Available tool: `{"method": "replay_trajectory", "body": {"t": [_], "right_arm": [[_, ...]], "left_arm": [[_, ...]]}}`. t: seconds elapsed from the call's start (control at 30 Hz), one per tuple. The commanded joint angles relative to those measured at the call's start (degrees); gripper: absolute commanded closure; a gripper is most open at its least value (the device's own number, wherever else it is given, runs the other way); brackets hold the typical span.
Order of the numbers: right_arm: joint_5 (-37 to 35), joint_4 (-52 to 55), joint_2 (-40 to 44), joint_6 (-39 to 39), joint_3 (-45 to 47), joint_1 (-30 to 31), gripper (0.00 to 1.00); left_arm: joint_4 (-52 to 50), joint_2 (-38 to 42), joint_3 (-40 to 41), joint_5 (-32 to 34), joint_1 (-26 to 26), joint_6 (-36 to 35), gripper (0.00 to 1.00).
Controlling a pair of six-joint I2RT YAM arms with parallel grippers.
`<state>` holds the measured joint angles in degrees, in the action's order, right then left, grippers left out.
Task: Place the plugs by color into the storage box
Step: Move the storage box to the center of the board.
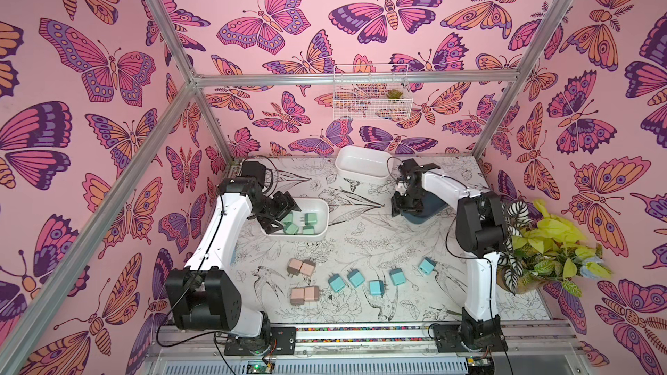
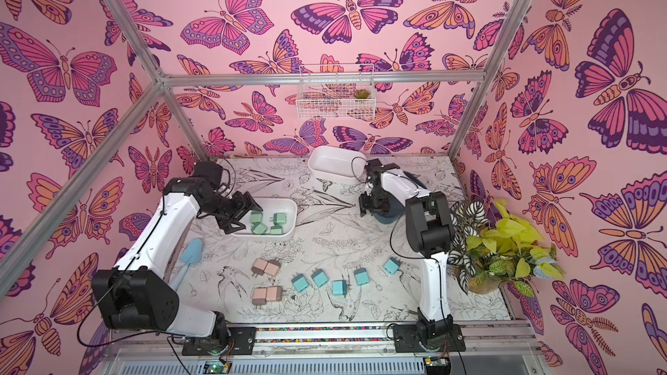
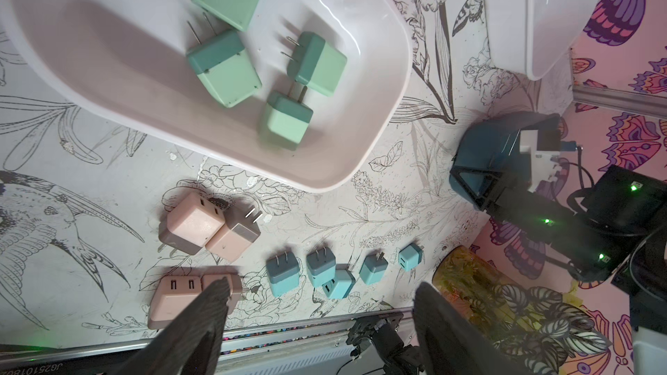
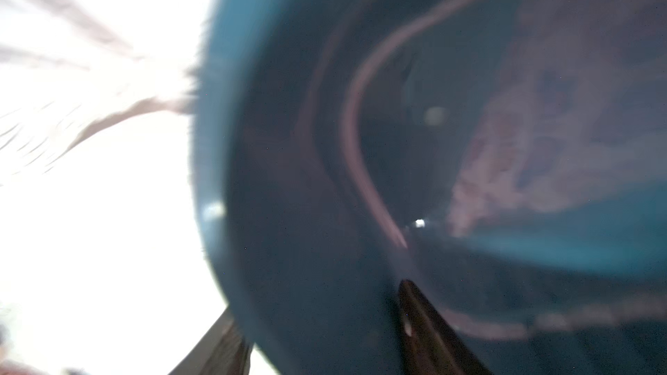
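Left end effector [image 1: 288, 218], spread and empty, hovers over white bin [image 1: 323, 207] of green plugs [image 1: 309, 218]; right end effector [image 1: 405, 211] straddles blue bin [image 1: 430, 209] rim, grip unclear.

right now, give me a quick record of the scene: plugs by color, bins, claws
green plugs: four, inside the near white bin
pink plugs: four, loose on the table, in two pairs
teal plugs: five, loose on the table, in a rough row
back white bin: empty
left claw: open, holding nothing, at the near white bin
right claw: straddling the blue bin rim; grip unclear
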<state>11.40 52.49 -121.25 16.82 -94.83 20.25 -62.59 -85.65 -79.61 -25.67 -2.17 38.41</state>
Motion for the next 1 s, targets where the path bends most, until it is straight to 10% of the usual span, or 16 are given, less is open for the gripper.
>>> {"method": "replay_trajectory", "body": {"t": [0.0,0.27,0.57,0.97], "right_arm": [[6.28,-8.39,3.01,14.05,3.0,6.05,0.37],[4.89,-16.88,0.44,32.62,-3.8,17.59,0.36],[-3.59,-1.95,7.56,19.56,-7.9,17.12,0.34],[-12.26,7.7,42.06,21.67,27.13,-0.16,0.24]], "left_arm": [[-0.31,-1.51,-1.06,0.28,-1.06,0.49,0.18],[-0.25,0.17,0.29,1.26,-1.93,0.94,0.18],[-0.19,2.37,2.41,1.76,-2.0,1.7,0.18],[1.84,-2.16,0.52,2.42,-6.0,3.44,0.18]]}}
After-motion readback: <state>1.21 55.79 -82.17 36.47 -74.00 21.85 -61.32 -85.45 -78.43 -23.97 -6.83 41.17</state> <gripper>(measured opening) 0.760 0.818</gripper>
